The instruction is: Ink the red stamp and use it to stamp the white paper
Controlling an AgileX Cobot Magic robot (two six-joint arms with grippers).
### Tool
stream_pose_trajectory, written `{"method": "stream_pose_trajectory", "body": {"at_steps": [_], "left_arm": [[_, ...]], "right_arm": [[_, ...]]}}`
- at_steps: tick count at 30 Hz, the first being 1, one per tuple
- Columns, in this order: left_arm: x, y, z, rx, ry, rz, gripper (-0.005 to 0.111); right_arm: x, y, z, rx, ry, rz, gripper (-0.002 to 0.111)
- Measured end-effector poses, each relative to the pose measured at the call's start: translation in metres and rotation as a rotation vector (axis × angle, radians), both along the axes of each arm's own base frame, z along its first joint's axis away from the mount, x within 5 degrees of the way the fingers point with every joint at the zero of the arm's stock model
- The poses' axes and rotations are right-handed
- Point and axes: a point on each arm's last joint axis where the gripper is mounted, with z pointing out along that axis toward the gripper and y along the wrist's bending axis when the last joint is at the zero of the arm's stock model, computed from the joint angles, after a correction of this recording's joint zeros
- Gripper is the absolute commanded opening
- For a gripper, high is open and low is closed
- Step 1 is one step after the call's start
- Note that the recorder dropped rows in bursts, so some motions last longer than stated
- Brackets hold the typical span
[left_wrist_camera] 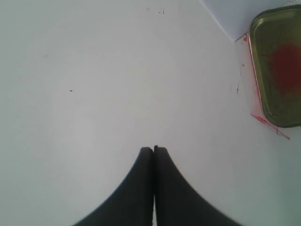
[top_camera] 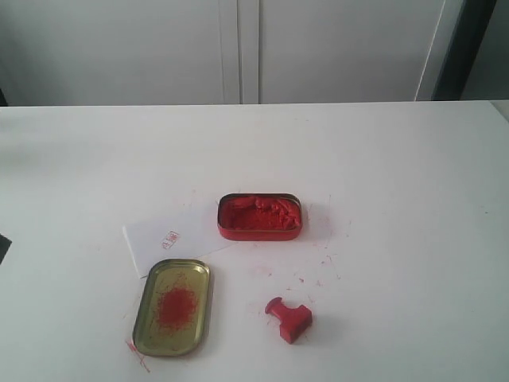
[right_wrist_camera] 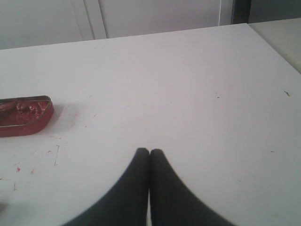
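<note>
Two end effectors showed, one in each wrist view. The left end effector (left_wrist_camera: 154, 149) had its two dark curved fingers pressed together at the tips, holding nothing, and hung over bare white desk (top_camera: 398, 199). The right end effector (right_wrist_camera: 149, 151) was likewise pressed together and empty, over another bare stretch of the desk. Only the dark tip of the left one showed in the exterior view, at the left edge, so how the arms were bent could not be told.

In the left wrist view one gold oval metal lid smeared with red (left_wrist_camera: 277, 70) lay well apart from the fingertips, with a corner of the paper just beyond it. In the right wrist view one end of the one red oval tin of ink paste (right_wrist_camera: 23, 115) sat well off to the side of the fingertips. A bit of the stamp showed at the lower left edge of the right wrist view.

In the exterior view the tin stood open near the middle of the desk. The one small red T-shaped plastic stamp (top_camera: 289, 318) lay tipped on its side at about 5 o'clock from the tin, well apart from it. The one thin white rectangular paper slip (top_camera: 155, 239) lay flat at about 9 o'clock from the tin, reaching up to the tin's side, with one red imprint (top_camera: 169, 239) on it. The lid lay at about 7 o'clock from the tin, its far end over the paper's near edge. Small red specks (top_camera: 322, 267) dotted the desk between tin and stamp.
</note>
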Motion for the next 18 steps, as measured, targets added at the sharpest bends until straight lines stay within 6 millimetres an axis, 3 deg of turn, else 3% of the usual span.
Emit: {"method": "stream_pose_trajectory", "body": {"at_steps": [11, 18], "left_arm": [[-0.046, 0.012, 0.006, -0.034, -0.128, 0.000, 0.000], [-0.049, 0.013, 0.008, -0.034, -0.144, -0.006, 0.000]], "right_arm": [[0.000, 0.000, 0.000, 0.000, 0.000, 0.000, 0.000], [0.000, 0.000, 0.000, 0.000, 0.000, 0.000, 0.000]]}}
